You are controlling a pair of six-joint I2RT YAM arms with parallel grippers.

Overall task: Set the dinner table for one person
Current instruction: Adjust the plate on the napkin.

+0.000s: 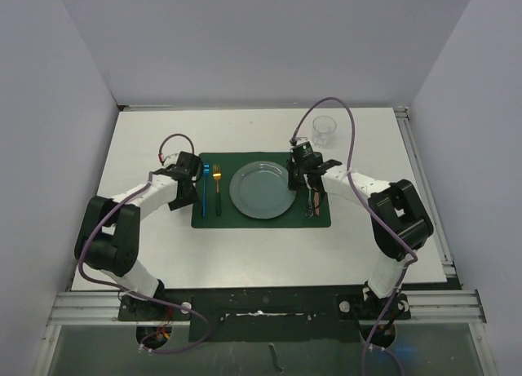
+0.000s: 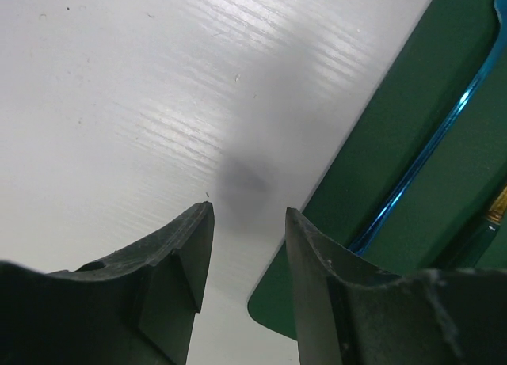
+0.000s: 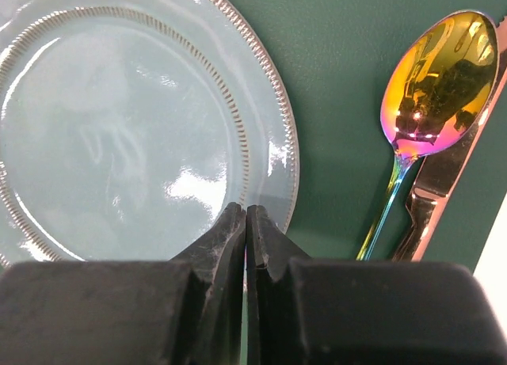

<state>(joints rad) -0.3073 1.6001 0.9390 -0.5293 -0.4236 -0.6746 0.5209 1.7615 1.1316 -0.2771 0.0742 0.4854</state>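
Left fingers (image 2: 178, 262) parted over dinner table (image 2: 119, 104), just beside placemat (image 2: 412, 167) edge.

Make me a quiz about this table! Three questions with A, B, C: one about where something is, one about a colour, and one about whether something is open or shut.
1. Where does the glass stand?
A. on the plate
B. on the bare dinner table, off the placemat
C. on the placemat

2. What colour is the placemat?
A. dark green
B. red
C. yellow

3. How do the jaws of the right gripper stand?
A. wide open
B. holding the glass
C. shut, with the plate's rim between them

Answers:
1 B: the top view shows the glass on the white surface beyond the mat's far right corner.
2 A: the mat is dark green in every view.
3 C: the right wrist view shows the tips closed on the plate's rim.
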